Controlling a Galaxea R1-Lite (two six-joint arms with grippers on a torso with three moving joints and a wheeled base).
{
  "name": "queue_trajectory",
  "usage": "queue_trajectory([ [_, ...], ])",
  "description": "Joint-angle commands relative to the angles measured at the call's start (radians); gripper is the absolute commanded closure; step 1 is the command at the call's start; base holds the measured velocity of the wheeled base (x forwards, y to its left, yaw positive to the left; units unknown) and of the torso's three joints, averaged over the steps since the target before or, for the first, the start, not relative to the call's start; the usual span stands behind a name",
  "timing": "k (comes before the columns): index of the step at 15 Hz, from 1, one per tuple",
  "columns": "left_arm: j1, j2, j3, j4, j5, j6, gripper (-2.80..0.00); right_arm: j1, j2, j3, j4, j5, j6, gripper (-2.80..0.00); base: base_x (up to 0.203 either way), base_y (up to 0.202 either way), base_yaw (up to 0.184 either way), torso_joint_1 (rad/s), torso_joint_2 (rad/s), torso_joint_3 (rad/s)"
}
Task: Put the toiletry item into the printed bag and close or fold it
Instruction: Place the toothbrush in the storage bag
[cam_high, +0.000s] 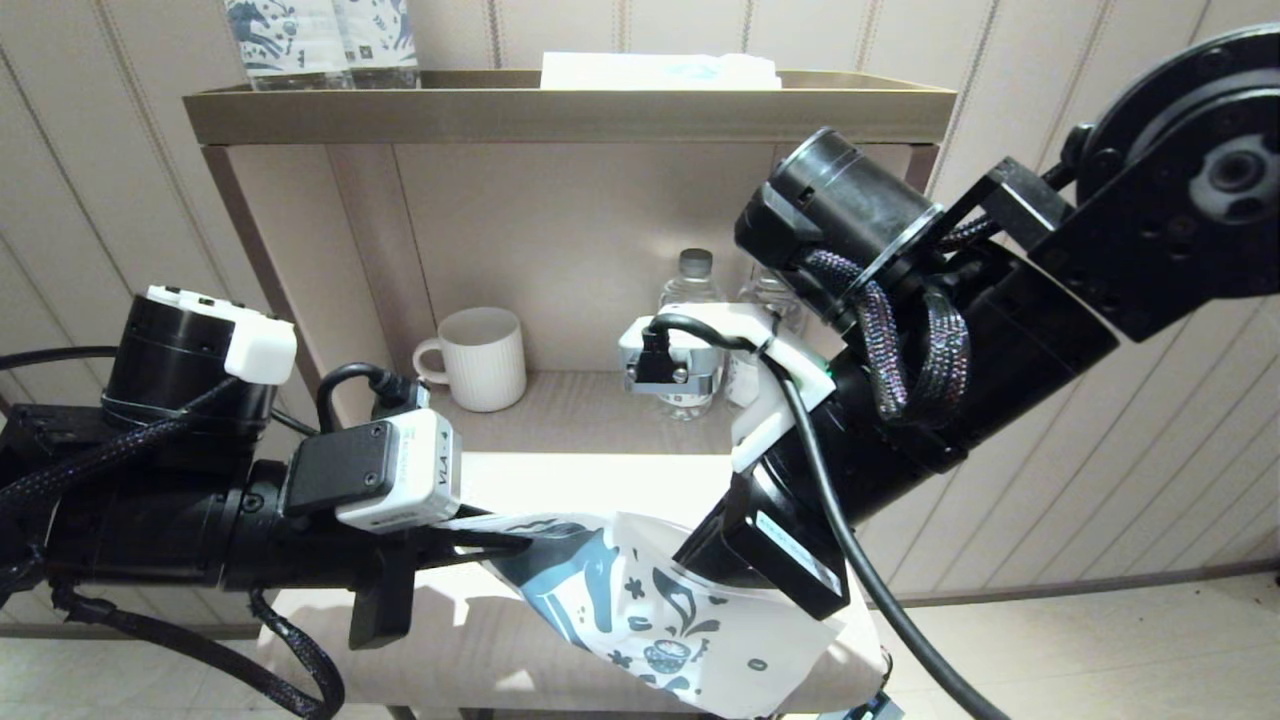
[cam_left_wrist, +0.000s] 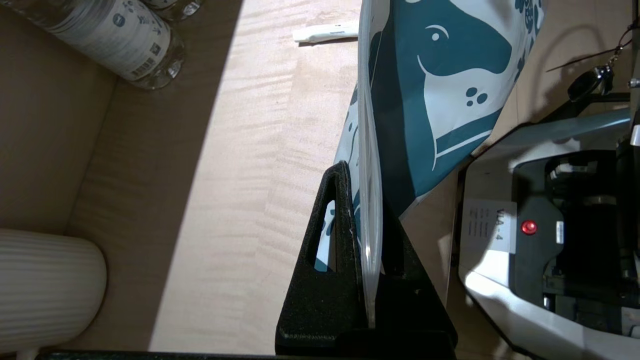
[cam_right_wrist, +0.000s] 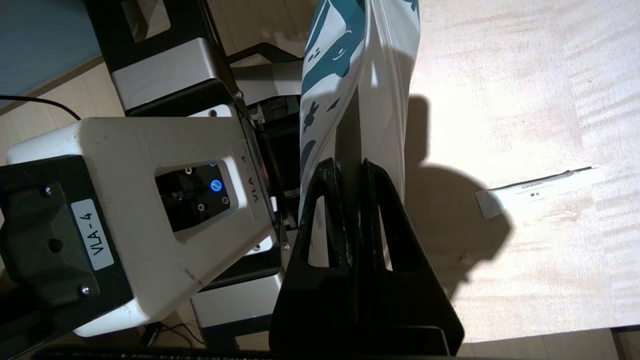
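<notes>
Head view: printed bag (cam_high: 680, 620) held above table (cam_high: 480, 620) between left gripper (cam_high: 500, 545) and right gripper (cam_high: 720, 560); toiletry item hidden

Left wrist view: left gripper (cam_left_wrist: 367, 260) clamps bag (cam_left_wrist: 440, 100) edge; toiletry item (cam_left_wrist: 325, 33) flat on table (cam_left_wrist: 240, 175), beyond bag

Right wrist view: right gripper's fingers inside bag (cam_right_wrist: 360, 75) mouth; item (cam_right_wrist: 540, 192) well apart, long axis crosswise to fingers; right arm nearer

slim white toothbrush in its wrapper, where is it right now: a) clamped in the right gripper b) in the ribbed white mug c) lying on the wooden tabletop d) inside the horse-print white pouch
c: the slim white toothbrush in its wrapper lies flat on the wooden tabletop, apart from the horse-print white pouch, which the left gripper pinches by an edge, with the right gripper's fingers inside its mouth.
</notes>
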Motion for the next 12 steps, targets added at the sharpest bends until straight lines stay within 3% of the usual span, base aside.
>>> queue_trajectory([
  [1,0.0,-0.003,0.0,-0.001,-0.003,0.004,0.0,0.005,-0.003,0.017,-0.005,-0.004,-0.005,0.0,0.0,0.0,0.0,0.0,0.0,0.0],
  [12,0.001,-0.01,0.015,-0.008,-0.042,-0.016,0.0,0.014,-0.013,0.018,-0.033,-0.012,0.002,0.0,0.0,0.0,0.0,0.0,0.0,0.0],
])
